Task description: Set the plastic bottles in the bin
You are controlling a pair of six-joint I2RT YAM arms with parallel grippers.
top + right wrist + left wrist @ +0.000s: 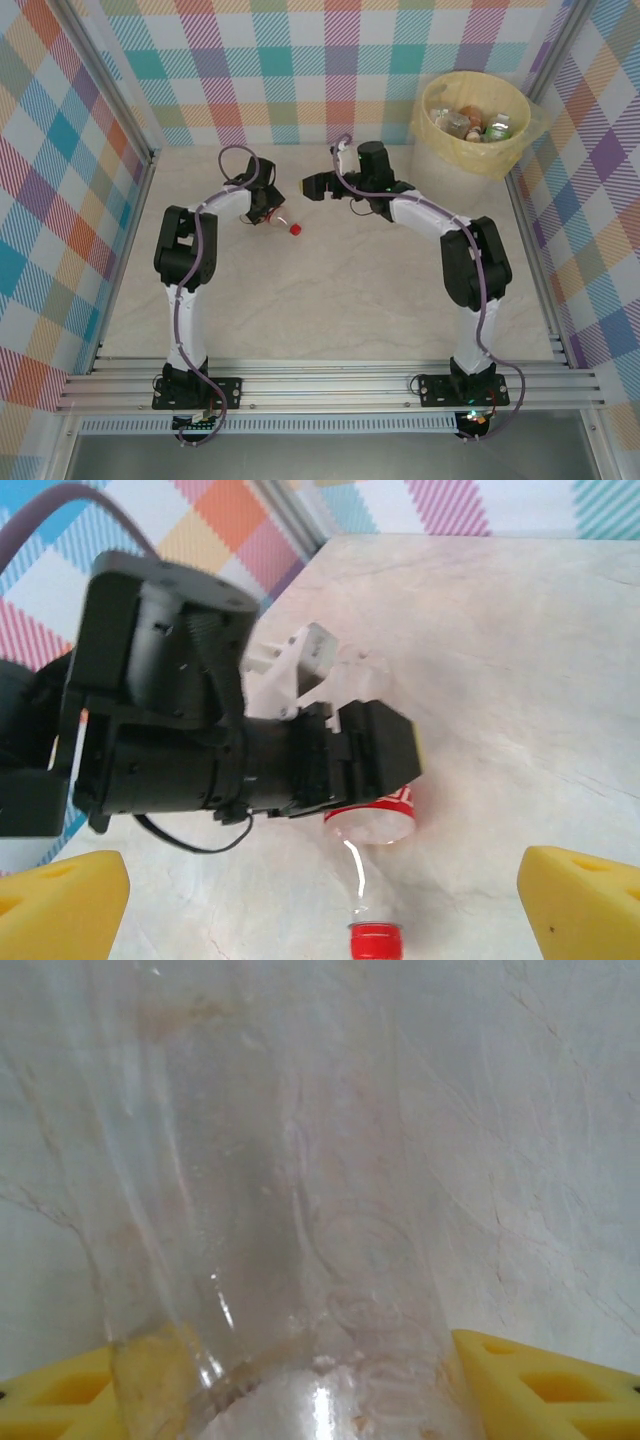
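Holding one red-capped bottle (372, 825) are left jaws; right jaws gape wide.

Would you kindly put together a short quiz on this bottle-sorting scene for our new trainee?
1. True or false: the bin already holds bottles.
2. Which end effector has the red-capped bottle between its fingers? A left, B right.
3. Fill in: the right end effector has its jaws ____.
Key: 1 true; 2 A, the left end effector; 3 open.
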